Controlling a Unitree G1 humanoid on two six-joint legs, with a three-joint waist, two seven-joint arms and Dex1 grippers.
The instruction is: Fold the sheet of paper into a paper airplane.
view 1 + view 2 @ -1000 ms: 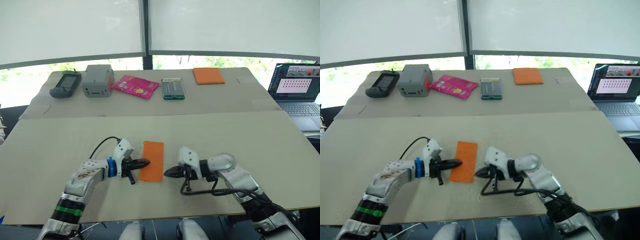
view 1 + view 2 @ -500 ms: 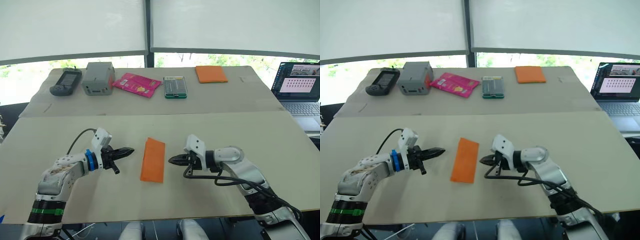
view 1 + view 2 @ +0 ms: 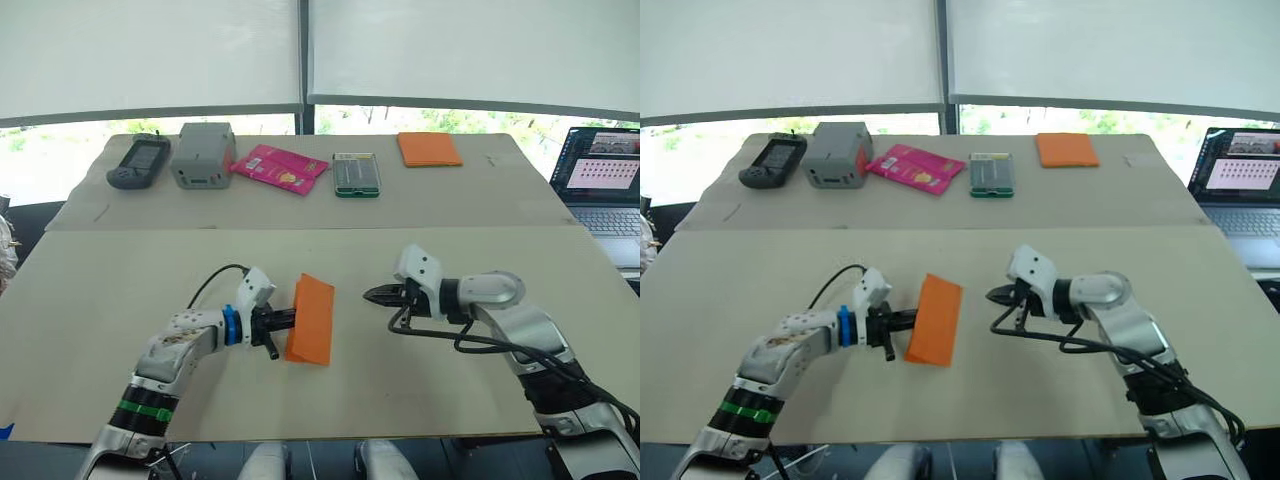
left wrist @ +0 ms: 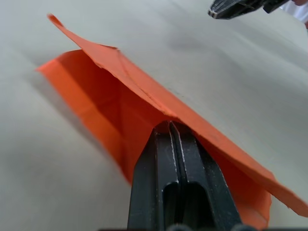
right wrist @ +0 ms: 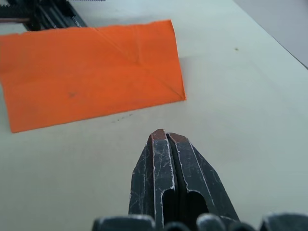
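The sheet of paper (image 3: 312, 318) is bright orange and lies folded into a long rectangle on the near table, with diagonal creases showing on its top (image 5: 91, 72). It is a flat folded strip, not an airplane shape. My left gripper (image 4: 168, 127) is shut, and its tips are tucked between the layers at the paper's left edge. The upper flap (image 4: 120, 62) rides tilted up over the fingers. My right gripper (image 3: 371, 294) is shut and empty, a short way to the right of the paper and pointing at it.
On the far table stand a handheld device (image 3: 135, 163), a grey box (image 3: 203, 155), a pink packet (image 3: 280, 168), a green-edged case (image 3: 356, 174) and a smooth orange rectangle (image 3: 429, 149). A laptop (image 3: 605, 180) sits at the right.
The left gripper, which had drawn back to the left, has returned and slid under the paper's upper flap, lifting it. The right gripper has backed off to the right.
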